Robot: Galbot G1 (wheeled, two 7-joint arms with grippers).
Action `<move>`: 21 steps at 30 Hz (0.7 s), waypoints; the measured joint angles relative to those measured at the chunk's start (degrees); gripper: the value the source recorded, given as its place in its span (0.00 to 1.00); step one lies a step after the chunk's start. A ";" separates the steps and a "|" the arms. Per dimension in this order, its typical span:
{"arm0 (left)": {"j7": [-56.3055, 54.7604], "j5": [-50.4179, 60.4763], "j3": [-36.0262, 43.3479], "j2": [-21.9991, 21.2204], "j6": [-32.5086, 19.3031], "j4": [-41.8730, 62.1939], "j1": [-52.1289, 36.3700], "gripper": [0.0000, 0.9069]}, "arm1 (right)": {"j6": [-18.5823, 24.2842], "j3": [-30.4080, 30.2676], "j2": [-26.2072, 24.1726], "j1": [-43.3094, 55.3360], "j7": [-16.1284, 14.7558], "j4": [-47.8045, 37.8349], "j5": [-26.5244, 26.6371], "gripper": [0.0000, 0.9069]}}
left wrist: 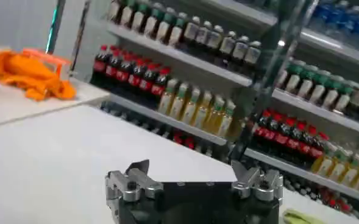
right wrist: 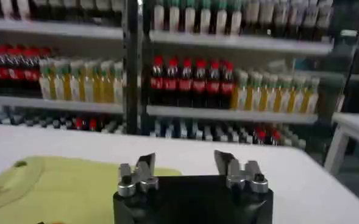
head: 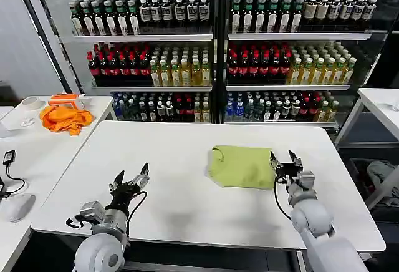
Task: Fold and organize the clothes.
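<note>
One folded T-shirt (head: 242, 166) beside right gripper (head: 283, 159)

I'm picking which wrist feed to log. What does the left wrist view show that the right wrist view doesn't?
Left wrist view alone: the orange cloth on the side table, and the open left tool over bare white table. Right wrist view alone: the open right tool at the edge of the folded yellow-green T-shirt, collar visible. Both: the shelves of bottles behind.

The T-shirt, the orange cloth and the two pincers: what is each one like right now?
T-shirt: folded into a compact rectangle, flat on the white table.
Orange cloth: crumpled, on the side table.
Left pincer: open, holding nothing, above the table.
Right pincer: open, holding nothing, at the T-shirt's right edge.
</note>
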 measured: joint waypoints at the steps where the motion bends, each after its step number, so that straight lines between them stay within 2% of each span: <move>1: 0.27 1.15 0.28 0.16 -0.15 -0.24 0.21 1.00 | 1.11 0.76 0.04 -1.66 -0.31 1.48 -0.68 1.00; 8: 2.34 10.88 2.69 0.91 -1.64 -2.09 1.54 1.00 | 6.18 5.78 0.83 -12.47 -0.86 10.51 -3.64 1.00; 21: 3.67 20.53 5.02 0.87 -2.02 -3.17 3.00 1.00 | 9.45 9.24 2.79 -22.66 -2.48 17.65 -5.81 1.00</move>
